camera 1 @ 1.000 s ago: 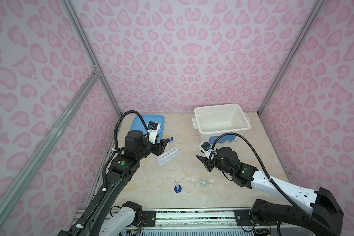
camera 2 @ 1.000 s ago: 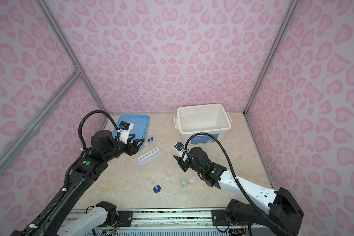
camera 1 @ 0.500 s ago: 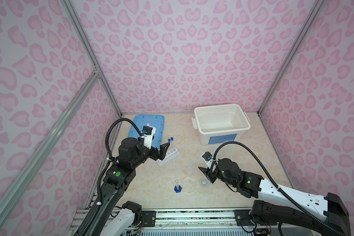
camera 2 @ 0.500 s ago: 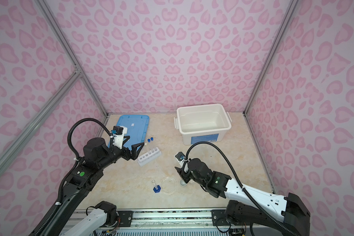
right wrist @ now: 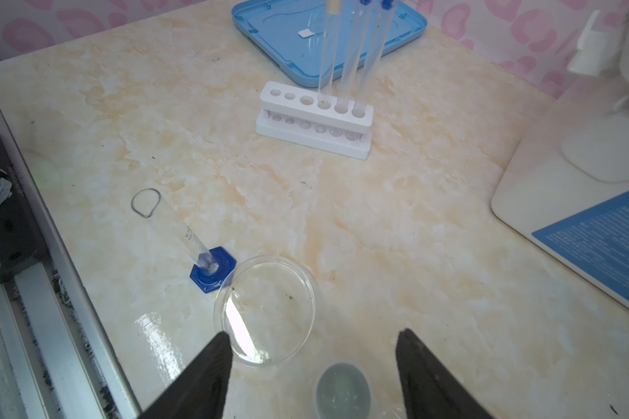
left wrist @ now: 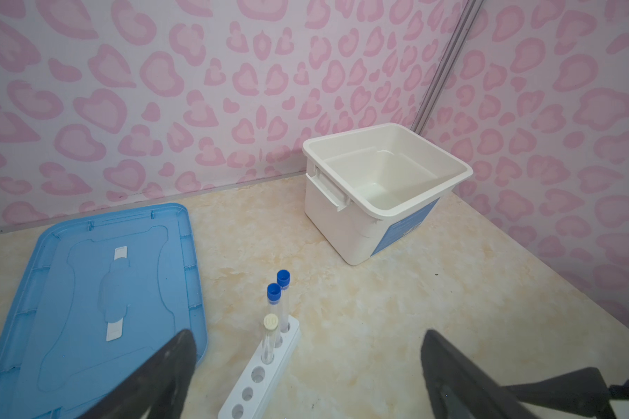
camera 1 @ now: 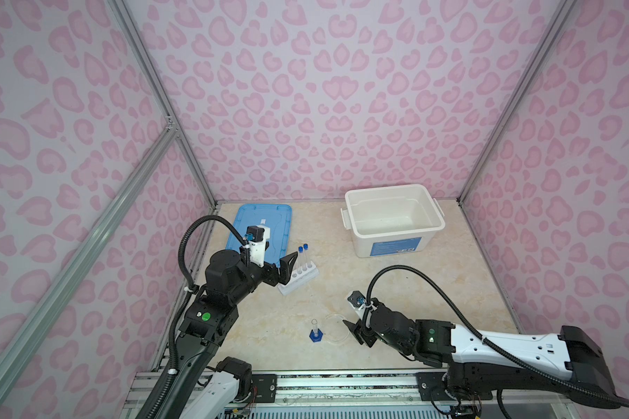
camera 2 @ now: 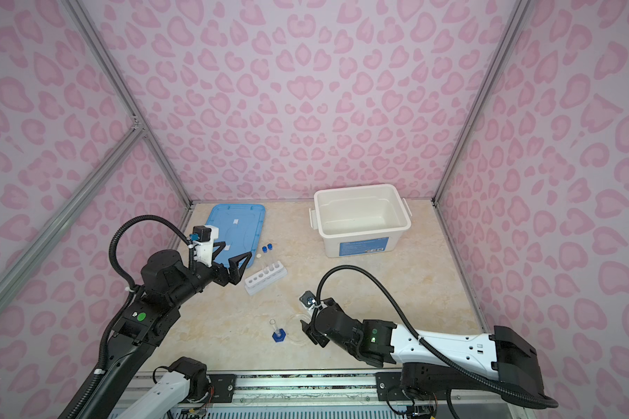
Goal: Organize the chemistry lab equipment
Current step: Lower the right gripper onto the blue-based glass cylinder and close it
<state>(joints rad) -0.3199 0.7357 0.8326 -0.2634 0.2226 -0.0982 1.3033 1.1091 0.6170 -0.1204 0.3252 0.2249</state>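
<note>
- Right gripper (right wrist: pixel 313 335): lowest and nearest the rail, jaws spread, gripping nothing.
- Small white cup (right wrist: pixel 343 390): upright on the tabletop (right wrist: pixel 378 225), between the right fingers with a gap on each side. Hidden under the gripper in both top views.
- Clear petri dish (right wrist: pixel 266 308): flat on the tabletop just beside the cup. One right finger overlaps its rim in the wrist view; contact can't be told.
- Tiny blue-based cylinder (right wrist: pixel 213 274): upright, its hexagonal base just beside the dish on the side away from the cup. It reads as touching or nearly so; can't tell which.
- White six-hole rack (camera 1: pixel 298 281): mid-table, well apart from the dish group, set diagonally.
- Test tubes: all three upright in the three holes at the rack's far end. The two blue-capped tubes (left wrist: pixel 274 292) (left wrist: pixel 284 279) take the end holes and the white-capped tube (left wrist: pixel 270 321) the next one in. The other three holes are bare.
- Left gripper (camera 2: pixel 238 269): jaws fully spread, nothing held. It hovers well above the level of the rack and is not touching it.
- Blue lid (camera 1: pixel 266 225): flat on the tabletop behind the left gripper, near the back wall.
- Big white bin (camera 1: pixel 364 243): back right, open-topped, with nothing visible inside.
</note>
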